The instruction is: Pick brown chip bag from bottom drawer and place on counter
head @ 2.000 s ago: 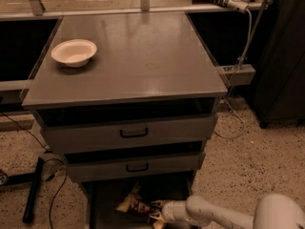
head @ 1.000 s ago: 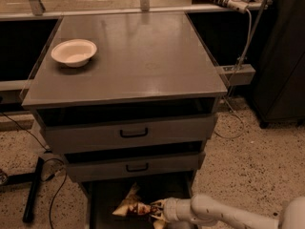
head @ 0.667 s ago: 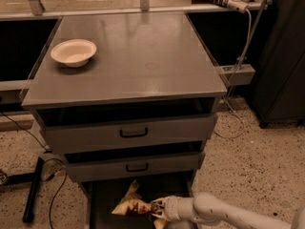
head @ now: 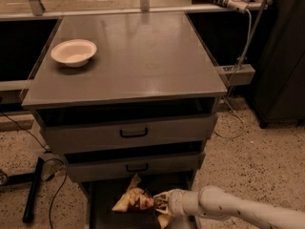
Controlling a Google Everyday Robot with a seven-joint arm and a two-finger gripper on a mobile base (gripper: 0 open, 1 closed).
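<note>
Brown chip bag (head: 133, 200): a crinkly foil-like pouch, dark brown on its face with tan edges, crumpled and tilted, one tan corner pointing up. It hangs from my gripper, being lifted out of the bottom drawer (head: 101, 210), at the near edge of the scene, below the two upper drawers (head: 128, 140) with their black handles. My jaws are rising from that drawer at the bag's right end and appear clenched on the bag. My white arm (head: 224, 206) reaches in from the near right.

Handling, as I judge it: the bag is light and soft, and it gives under pressure. The film is likely slick and the chips inside are brittle. A hold on the flat sealed edge or a gathered fold should serve better than a squeeze across the puffed middle, which could crush the contents or let the film slide out.

Surroundings: the drawer has a flat grey metal floor and straight side walls. The worktop (head: 143, 56) above is a broad, smooth, slightly glossy grey slab, roughly square. A shallow white bowl (head: 74, 52) stands at its far left, well apart from the bag.
</note>
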